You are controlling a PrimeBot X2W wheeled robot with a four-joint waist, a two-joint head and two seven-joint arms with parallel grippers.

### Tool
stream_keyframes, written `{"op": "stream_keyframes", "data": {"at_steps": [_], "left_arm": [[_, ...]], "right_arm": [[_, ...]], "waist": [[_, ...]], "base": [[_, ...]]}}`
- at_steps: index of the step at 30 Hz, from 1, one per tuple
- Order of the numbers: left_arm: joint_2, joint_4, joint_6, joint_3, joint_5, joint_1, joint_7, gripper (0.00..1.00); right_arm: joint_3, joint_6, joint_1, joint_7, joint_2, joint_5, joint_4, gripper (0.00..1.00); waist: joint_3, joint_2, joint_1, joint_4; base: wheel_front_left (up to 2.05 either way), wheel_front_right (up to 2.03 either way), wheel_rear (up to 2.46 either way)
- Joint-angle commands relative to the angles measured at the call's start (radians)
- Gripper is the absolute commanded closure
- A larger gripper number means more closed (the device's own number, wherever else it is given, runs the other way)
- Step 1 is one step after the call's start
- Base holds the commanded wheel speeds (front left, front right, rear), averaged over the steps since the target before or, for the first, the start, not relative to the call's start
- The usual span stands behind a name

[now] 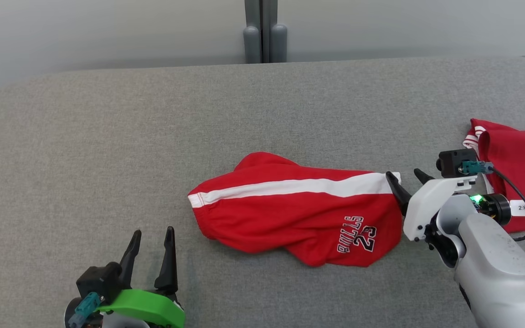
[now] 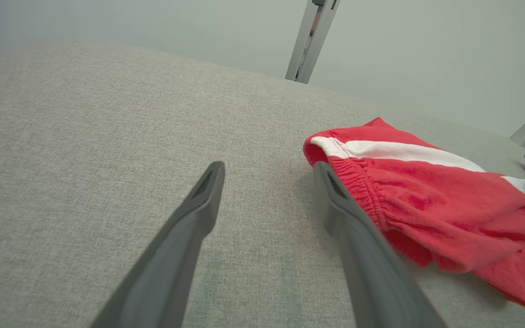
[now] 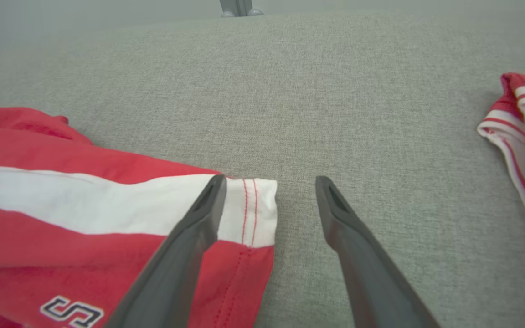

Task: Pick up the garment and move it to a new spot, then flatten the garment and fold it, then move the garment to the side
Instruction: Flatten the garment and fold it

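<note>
The garment point(image 1: 299, 214) is a pair of red shorts with a white side stripe and "BULLS 23" print, lying crumpled in the middle of the grey table. My right gripper point(image 1: 404, 180) stands open at its right end, one finger over the white hem corner point(image 3: 253, 209), the other over bare cloth-covered table. My left gripper point(image 1: 153, 239) is open near the front left, short of the elastic waistband point(image 2: 358, 182), with nothing between its fingers. The same shorts lie to the left in the right wrist view point(image 3: 62, 200).
A second red garment with white trim point(image 1: 517, 164) lies at the right edge of the table, behind my right arm; its striped edge point(image 3: 517, 132) is close to my right gripper. A grey post point(image 1: 265, 32) stands behind the table's far edge.
</note>
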Motion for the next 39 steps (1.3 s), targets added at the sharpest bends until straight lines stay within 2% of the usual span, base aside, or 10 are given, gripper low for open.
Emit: {"op": "stream_keyframes", "data": {"at_steps": [1,14,24,28,29,33,34,35,37,39], "left_arm": [[0.010,0.000,-0.004,-0.001,-0.007,-0.019,-0.003,0.00],[0.017,0.004,-0.004,-0.012,0.000,-0.043,-0.003,0.00],[0.020,0.000,-0.004,-0.007,0.005,-0.045,-0.003,0.00],[0.020,0.002,-0.004,-0.008,0.005,-0.051,-0.003,0.00],[0.020,0.003,-0.004,-0.009,0.006,-0.053,-0.003,0.00],[0.020,0.004,-0.004,-0.021,0.002,-0.059,-0.003,0.00],[0.020,0.004,-0.004,-0.027,-0.004,-0.062,-0.003,0.00],[0.021,0.005,-0.004,-0.034,-0.009,-0.068,-0.003,0.00],[0.021,0.008,-0.004,-0.056,-0.038,-0.080,-0.003,0.00],[0.026,0.012,-0.004,-0.081,-0.076,-0.095,0.005,0.00]], "right_arm": [[0.021,-0.002,-0.015,0.010,-0.014,0.029,0.007,0.00],[0.243,-0.002,-0.059,0.106,-0.096,0.266,-0.022,0.00],[0.362,-0.001,-0.067,0.098,-0.138,0.388,-0.088,0.02],[0.400,-0.001,-0.084,0.079,-0.147,0.414,-0.084,0.45],[0.408,-0.001,-0.089,0.074,-0.148,0.421,-0.080,0.52],[0.439,-0.001,-0.109,0.051,-0.150,0.440,-0.062,0.73],[0.447,-0.001,-0.114,0.042,-0.150,0.446,-0.059,0.82],[0.453,-0.001,-0.118,0.035,-0.152,0.449,-0.055,0.86],[0.466,-0.001,-0.128,0.019,-0.156,0.451,-0.046,1.00],[0.476,-0.001,-0.134,0.003,-0.158,0.458,-0.041,1.00]], "waist": [[0.027,0.0000,0.0000,0.019],[0.056,0.0000,0.0000,0.022],[0.065,0.0000,0.0000,0.006],[0.071,0.0000,0.0000,0.005],[0.073,0.0000,0.0000,0.005],[0.076,0.0000,0.0000,0.008],[0.076,0.0000,0.0000,0.008],[0.076,0.0000,0.0000,0.009],[0.075,0.0000,0.0000,0.009],[0.074,0.0000,0.0000,0.008]], "base": [[0.00,0.00,0.00],[0.00,0.00,0.00],[0.00,0.00,0.00],[0.00,0.00,0.00],[0.00,0.00,0.00],[0.00,0.00,0.00],[0.00,0.00,0.00],[0.00,0.00,0.00],[0.00,0.00,0.00],[0.00,0.00,0.00]]}}
